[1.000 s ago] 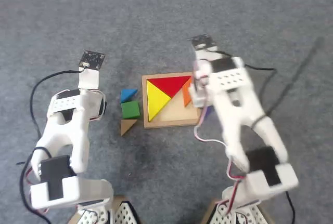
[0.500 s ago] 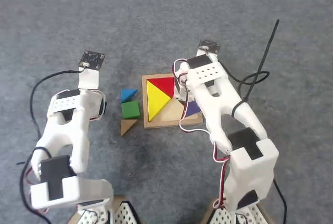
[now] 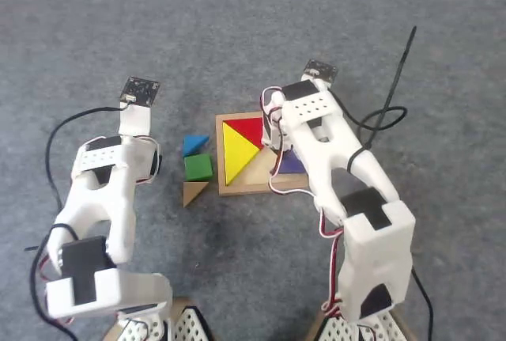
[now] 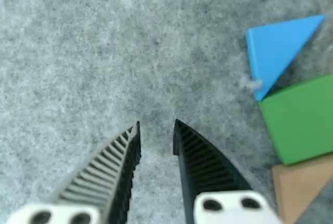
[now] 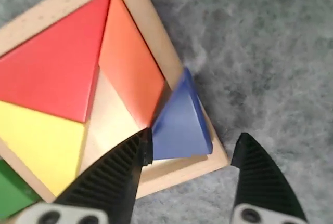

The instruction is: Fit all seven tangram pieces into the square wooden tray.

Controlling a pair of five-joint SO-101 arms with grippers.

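The square wooden tray [image 3: 257,176] holds a red triangle [image 3: 249,129] and a yellow triangle [image 3: 237,151]. In the right wrist view an orange piece [image 5: 130,73] lies beside the red triangle [image 5: 57,68] and the yellow triangle [image 5: 41,141]. A purple triangle [image 5: 179,125] rests tilted over the tray's rim [image 5: 187,171], with my right gripper [image 5: 193,135] open around it. On the carpet left of the tray lie a blue triangle [image 3: 194,145], a green square [image 3: 198,168] and a tan triangle [image 3: 194,191]. My left gripper [image 4: 156,125] hangs open over bare carpet beside the blue triangle [image 4: 276,50].
Grey carpet covers the table. A black cable [image 3: 395,80] loops up from the right arm at the tray's far right. Part of the tray floor [image 5: 109,115] is bare between the orange and yellow pieces.
The right arm has swung left over the tray's right side, and the purple triangle has shifted left onto the tray's rim. The left arm has not moved.
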